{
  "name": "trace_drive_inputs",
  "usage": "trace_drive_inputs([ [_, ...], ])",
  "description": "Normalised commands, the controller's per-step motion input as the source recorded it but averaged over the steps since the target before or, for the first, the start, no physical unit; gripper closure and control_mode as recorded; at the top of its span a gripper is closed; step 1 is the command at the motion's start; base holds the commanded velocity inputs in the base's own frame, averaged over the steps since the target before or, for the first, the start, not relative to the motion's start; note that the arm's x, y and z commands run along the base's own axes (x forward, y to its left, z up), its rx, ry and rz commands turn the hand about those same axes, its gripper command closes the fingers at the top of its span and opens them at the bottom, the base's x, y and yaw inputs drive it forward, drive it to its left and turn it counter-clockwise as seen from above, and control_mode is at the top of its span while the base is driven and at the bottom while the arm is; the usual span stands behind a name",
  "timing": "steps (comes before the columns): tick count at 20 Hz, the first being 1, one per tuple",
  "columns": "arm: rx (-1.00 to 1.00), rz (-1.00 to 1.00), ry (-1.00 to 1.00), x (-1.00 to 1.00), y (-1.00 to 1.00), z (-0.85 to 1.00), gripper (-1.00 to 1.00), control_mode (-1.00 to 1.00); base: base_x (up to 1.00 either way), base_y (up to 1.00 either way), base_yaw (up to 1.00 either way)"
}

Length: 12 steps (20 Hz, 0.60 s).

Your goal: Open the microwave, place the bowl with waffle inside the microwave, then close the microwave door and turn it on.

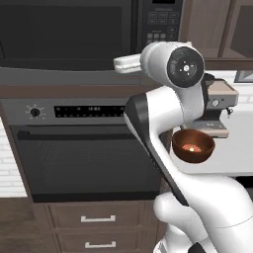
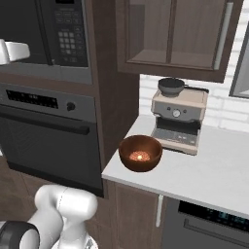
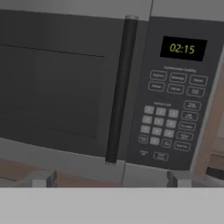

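The microwave point(image 1: 74, 34) point(image 2: 44, 34) is built in above the oven, and its dark-glass door point(image 3: 57, 87) is closed. A vertical black handle point(image 3: 119, 87) runs between the door and the keypad panel point(image 3: 175, 113), whose clock reads 02:15. My gripper point(image 3: 110, 178) is open, facing the handle a short way off with nothing between its fingers. The hand point(image 1: 127, 63) point(image 2: 12, 51) hovers in front of the microwave's lower edge. The reddish-brown bowl point(image 1: 193, 146) point(image 2: 140, 153) stands on the counter to the right, with the orange-tan waffle point(image 1: 191, 147) point(image 2: 140, 156) inside it.
A black oven point(image 1: 89, 153) point(image 2: 44, 131) with a bar handle sits under the microwave, with drawers point(image 1: 99, 217) below. Behind the bowl stands a coffee machine point(image 2: 177, 121) with a dark cup point(image 2: 171, 85) on top. The white counter point(image 2: 214, 175) stretches right under a wall cabinet point(image 2: 175, 34).
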Motion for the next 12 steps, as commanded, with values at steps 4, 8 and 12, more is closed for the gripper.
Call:
trace_drive_inputs([
  [4, 0.0, 0.0, 0.0, 0.06, 0.0, 0.05, -1.0, -1.0, 0.0, 0.0, 0.0],
  [8, 0.0, -0.02, 0.01, 0.28, -0.1, 0.0, -1.0, -1.0, 0.0, 0.0, 0.0],
  [12, 0.01, -0.03, 0.05, 0.52, -0.07, 0.0, -1.0, -1.0, 0.0, 0.0, 0.0],
])
